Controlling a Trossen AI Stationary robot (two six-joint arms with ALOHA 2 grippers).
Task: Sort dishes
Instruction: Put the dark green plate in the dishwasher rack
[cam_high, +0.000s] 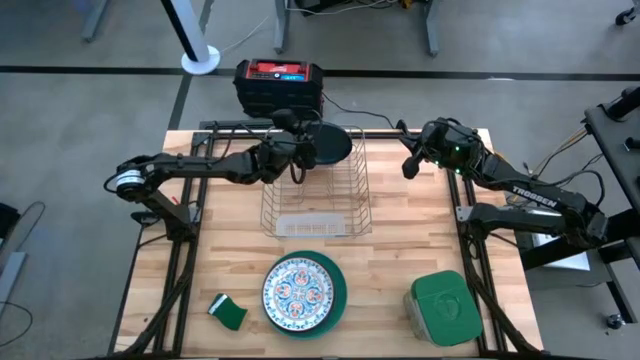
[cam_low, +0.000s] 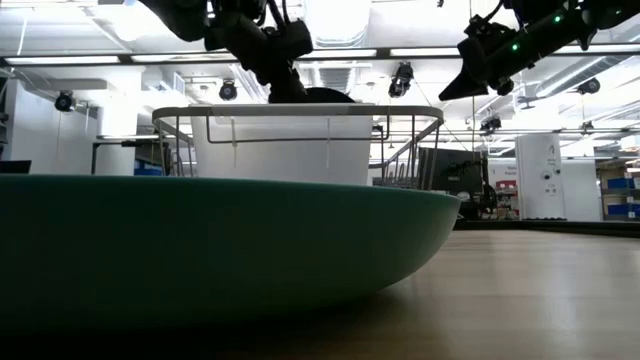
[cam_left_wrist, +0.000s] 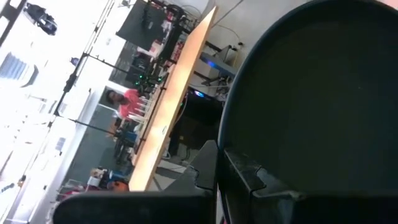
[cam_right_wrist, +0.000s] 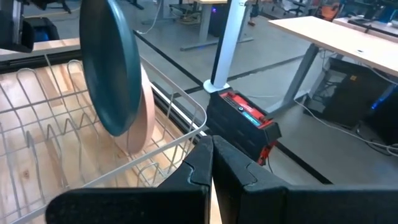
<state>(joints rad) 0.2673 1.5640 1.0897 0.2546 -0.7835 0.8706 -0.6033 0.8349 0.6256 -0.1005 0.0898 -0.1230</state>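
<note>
Left gripper (cam_high: 297, 152) clamping dark teal plate (cam_high: 325, 146) upright over wire rack (cam_high: 318, 190), pink plate (cam_right_wrist: 140, 121) standing just behind, right gripper (cam_high: 409, 167) hovering closed and empty beside rack.

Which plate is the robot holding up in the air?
The dark teal plate, clamped on edge by the left gripper above the wire rack. The pink plate stands in the rack; two others lie stacked on the table.
</note>
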